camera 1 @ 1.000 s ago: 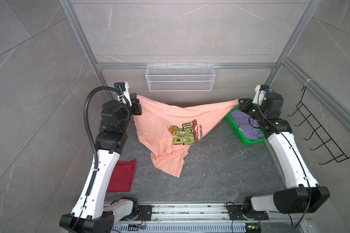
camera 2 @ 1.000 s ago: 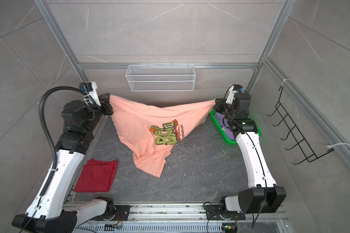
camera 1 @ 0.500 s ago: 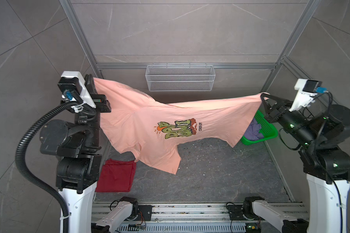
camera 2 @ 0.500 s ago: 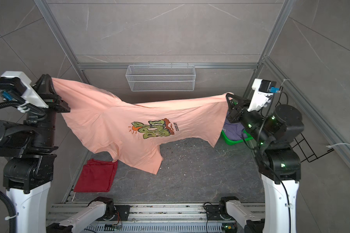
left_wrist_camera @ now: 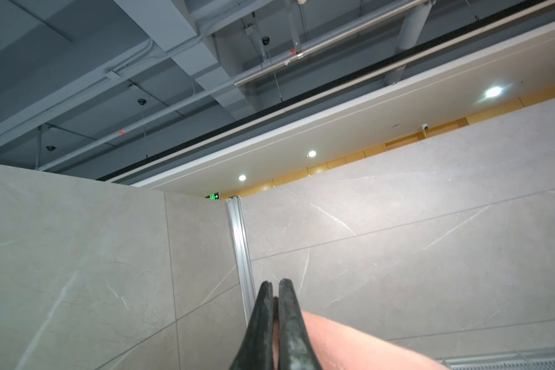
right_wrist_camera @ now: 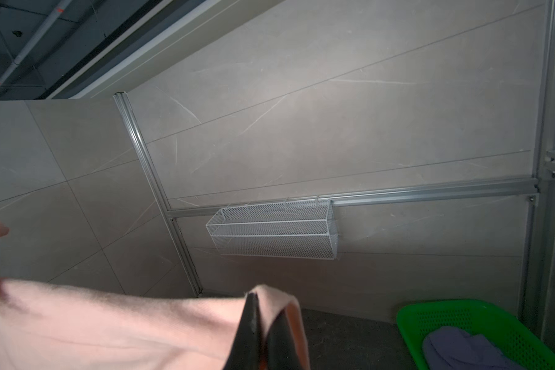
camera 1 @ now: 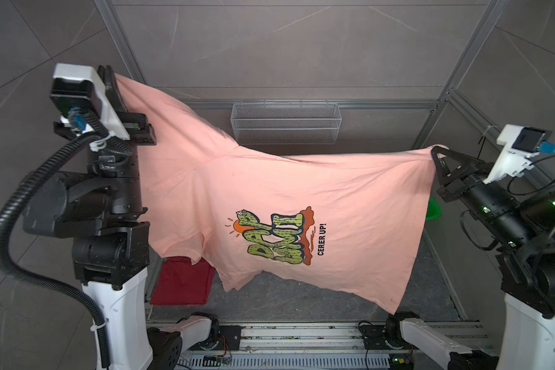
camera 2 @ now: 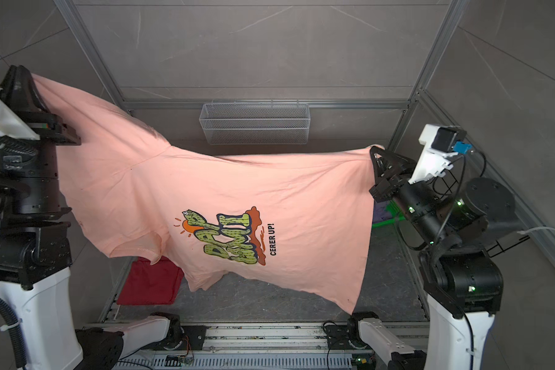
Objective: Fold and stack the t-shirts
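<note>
Peach tee [camera 1: 302, 192] is held spread above the dark red tee [camera 1: 183, 283], edges pinched tight by left gripper [left_wrist_camera: 275, 285] and right gripper [camera 1: 435, 152]. Light, floppy stuff, so corners are probably best grabbed.

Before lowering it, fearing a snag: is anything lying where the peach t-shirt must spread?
Yes: below the peach t-shirt, the dark red t-shirt lies at left and the green basket at right.

Top views overhead, facing down (near-identical pair); wrist views close, angled up at back wall [right_wrist_camera: 334, 128].
</note>
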### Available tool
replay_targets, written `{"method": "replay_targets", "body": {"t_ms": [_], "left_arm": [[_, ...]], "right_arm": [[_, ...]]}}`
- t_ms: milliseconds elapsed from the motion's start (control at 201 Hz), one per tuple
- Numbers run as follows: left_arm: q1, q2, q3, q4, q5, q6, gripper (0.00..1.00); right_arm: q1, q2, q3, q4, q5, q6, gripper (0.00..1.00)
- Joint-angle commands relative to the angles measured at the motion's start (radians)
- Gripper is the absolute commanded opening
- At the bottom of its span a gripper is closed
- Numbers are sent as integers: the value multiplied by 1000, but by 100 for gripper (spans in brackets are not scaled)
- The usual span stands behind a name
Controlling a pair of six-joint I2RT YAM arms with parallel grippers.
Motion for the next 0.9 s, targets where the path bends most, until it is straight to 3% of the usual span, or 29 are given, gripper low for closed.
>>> {"method": "replay_targets", "body": {"t_ms": [0, 592, 891], "left_arm": [[6, 41, -38, 55, -2, 23, 0], [7, -144, -96, 19, -8, 8, 0], [6, -172, -59, 31, 1, 33, 0]], "right_arm": [[1, 59, 3, 1, 43, -21, 0], [1, -28, 75, -55, -89, 38, 0], [2, -43, 140, -88, -120, 52, 0]]}}
